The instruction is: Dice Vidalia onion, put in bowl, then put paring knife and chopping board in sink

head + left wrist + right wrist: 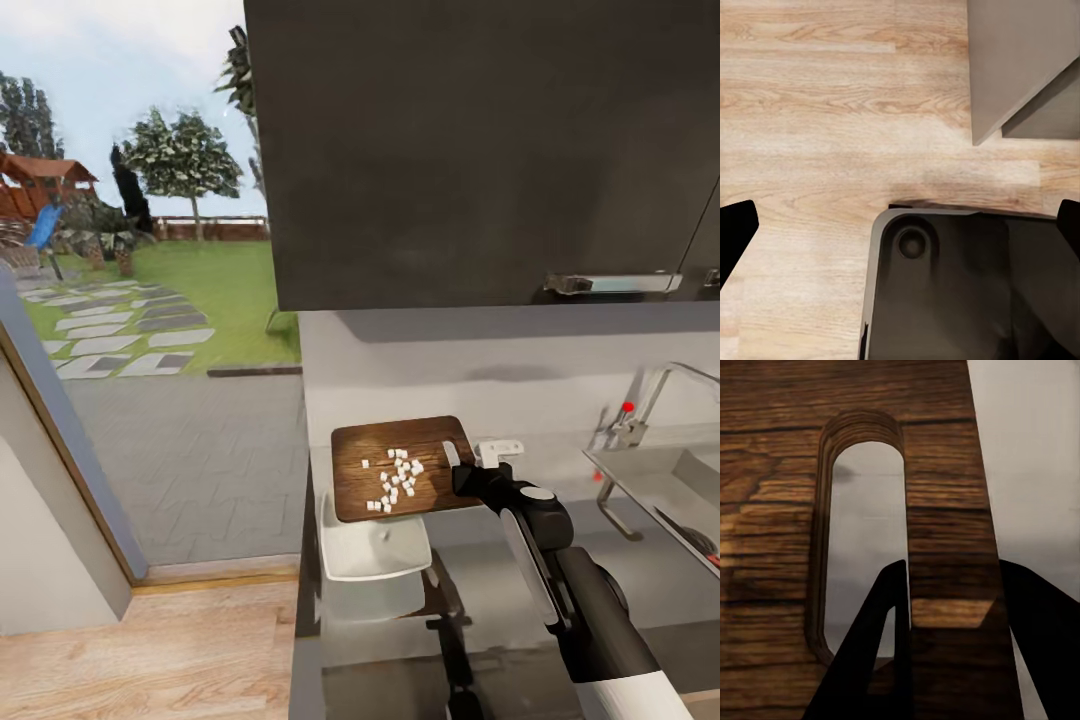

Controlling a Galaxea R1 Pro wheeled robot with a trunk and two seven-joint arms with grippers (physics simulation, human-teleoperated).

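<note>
My right gripper (pixel 466 468) is shut on the handle end of the chopping board (pixel 360 445). The board hangs over the far rim of the white bowl (pixel 370 552) on the countertop (pixel 500 600). Several small white pieces of diced onion (pixel 398 478) lie on the board's middle. In the right wrist view the fingers (pixel 881 660) clamp the wooden strip beside the board's handle slot (pixel 862 532). The paring knife (pixel 700 538) lies in the sink (pixel 690 480), red handle towards the right edge. My left gripper (pixel 900 225) is open, pointing down at the floor.
Black upper cabinets (pixel 470 150) hang low above the board. The chrome tap (pixel 650 395) with its red dot stands behind the sink. A glass door to the garden (pixel 150 300) is at the left. My own base (pixel 945 292) sits on the wood floor (pixel 810 112).
</note>
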